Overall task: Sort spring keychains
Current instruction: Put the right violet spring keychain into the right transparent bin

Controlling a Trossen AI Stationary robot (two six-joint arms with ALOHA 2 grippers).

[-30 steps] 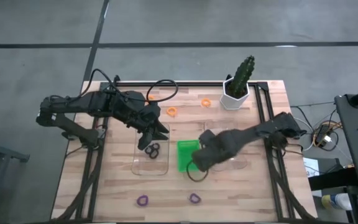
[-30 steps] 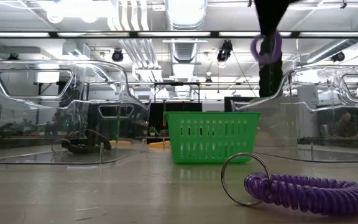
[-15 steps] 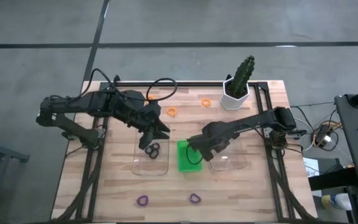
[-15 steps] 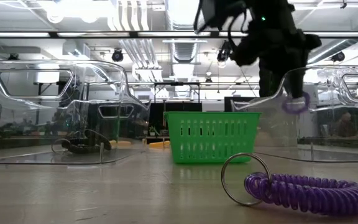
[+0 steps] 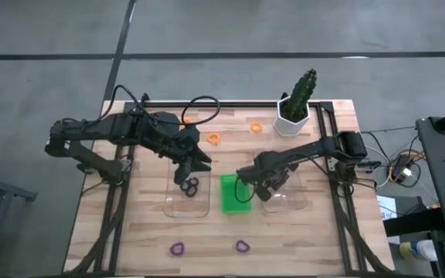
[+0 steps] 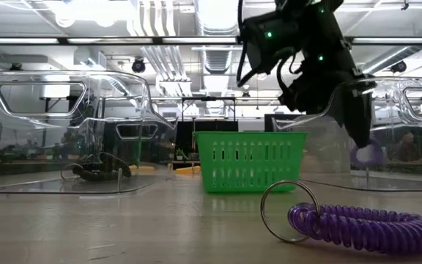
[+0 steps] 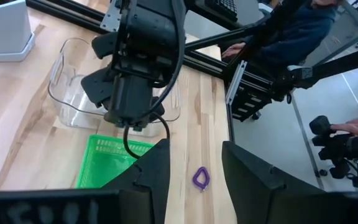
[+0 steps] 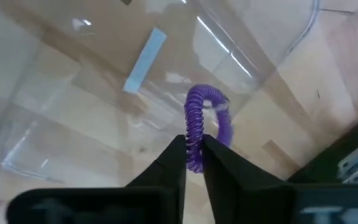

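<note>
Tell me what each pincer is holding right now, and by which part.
The right pincer pinches a purple spring keychain by one side of its coil, over the right clear tray. The left pincer holds nothing, open above the left clear tray.

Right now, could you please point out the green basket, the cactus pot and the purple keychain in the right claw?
green basket (image 5: 234,194), high view, floor.
cactus pot (image 5: 290,122), high view, white wall.
purple keychain (image 8: 196,121), right wrist view, coil.

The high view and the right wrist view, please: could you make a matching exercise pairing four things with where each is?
Things:
1. black coiled keychains
2. purple coiled keychain between the right gripper fingers
3. orange coiled keychain
4. potted green cactus

Places:
A. bare wood, table's far side
B. far right corner
C. left clear plastic tray
D. over the right clear plastic tray

Pairs: 1-C, 2-D, 3-A, 4-B
</note>
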